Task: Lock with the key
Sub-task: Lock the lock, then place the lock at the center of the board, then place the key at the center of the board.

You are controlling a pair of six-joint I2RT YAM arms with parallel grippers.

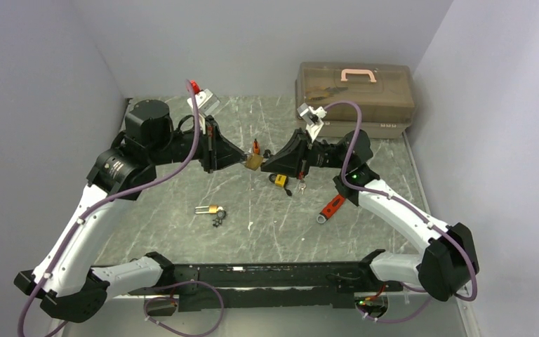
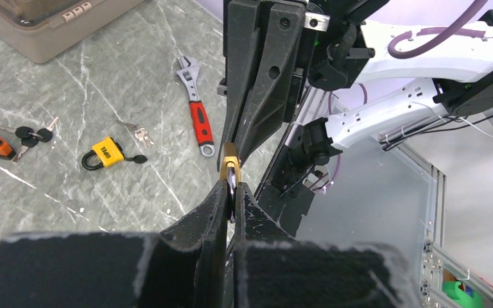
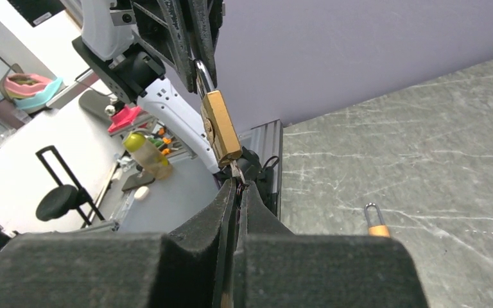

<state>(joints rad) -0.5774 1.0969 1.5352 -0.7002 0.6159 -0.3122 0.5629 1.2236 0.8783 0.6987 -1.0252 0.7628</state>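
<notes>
– Padlock position, please?
– It's off the table, hanging in the air between your two arms. Your left gripper is pinched tight on its shackle.
– And the right gripper?
– It's pressed together on what looks like the key, which meets the base of the brass body. Shackle, body and key lie along one line, running gripper to gripper. I'd judge your turn should be a roll of the right wrist about that line, with the left bracing against it.
</notes>
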